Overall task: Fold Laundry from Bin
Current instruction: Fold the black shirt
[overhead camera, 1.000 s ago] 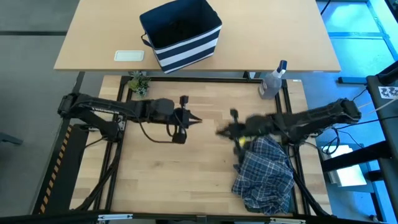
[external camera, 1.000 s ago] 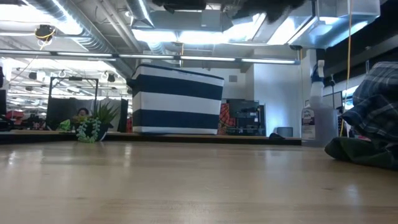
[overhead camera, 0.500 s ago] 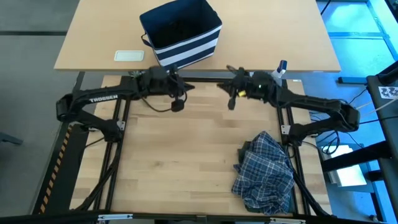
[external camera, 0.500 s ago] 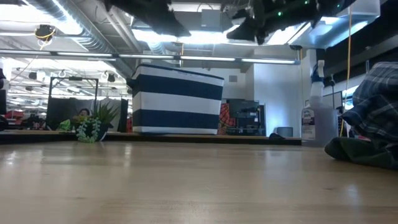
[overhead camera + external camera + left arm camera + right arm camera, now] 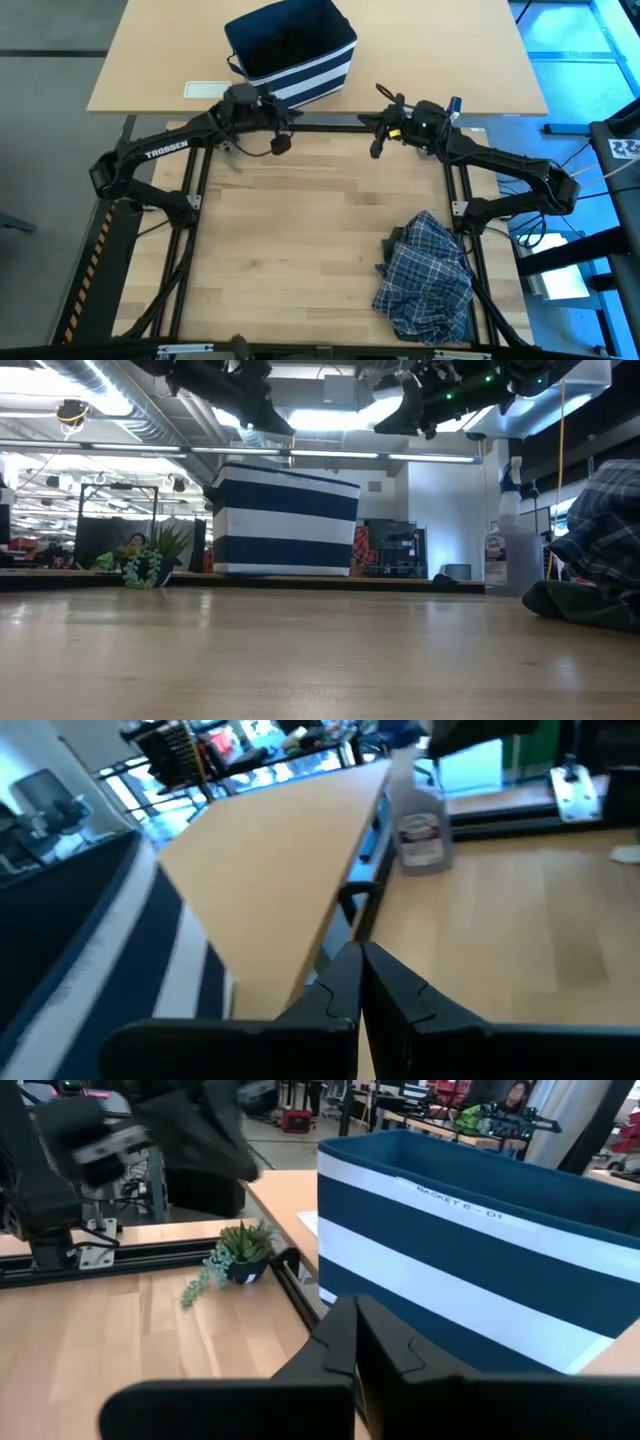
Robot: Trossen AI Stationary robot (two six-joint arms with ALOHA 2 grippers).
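Laundry (image 5: pixel 425 280) lies heaped on the near right part of the wooden work table (image 5: pixel 290 250): a blue-and-white plaid shirt (image 5: pixel 432 268), crumpled into loose folds, sits on top of a darker garment whose edge shows along the near side of the heap. In the low view the plaid cloth (image 5: pixel 605 520) rises at the right edge of the table, and a dark olive-green garment (image 5: pixel 580 605) spreads flat beneath it on the wood.

Beyond the work table, on a second, lighter table (image 5: pixel 150 60), stands the bin (image 5: pixel 292 55): a boxy navy-blue fabric basket, white horizontal stripes around its lower half, a small handle on its left side. Its inside looks dark from above; what it holds cannot be told. The right wrist view shows its striped wall (image 5: pixel 480 1270) close up, with small lettering near the rim.

Both arms reach toward the far edge of the work table, raised above it. The left gripper (image 5: pixel 283 120) sits just near the bin's near left corner, its fingers pressed together and holding nothing. The right gripper (image 5: pixel 378 125) is to the right of the bin, near a clear spray bottle (image 5: pixel 440 125), its fingers likewise closed and empty. A small potted plant (image 5: pixel 150 560) stands at the far left of the table edge.
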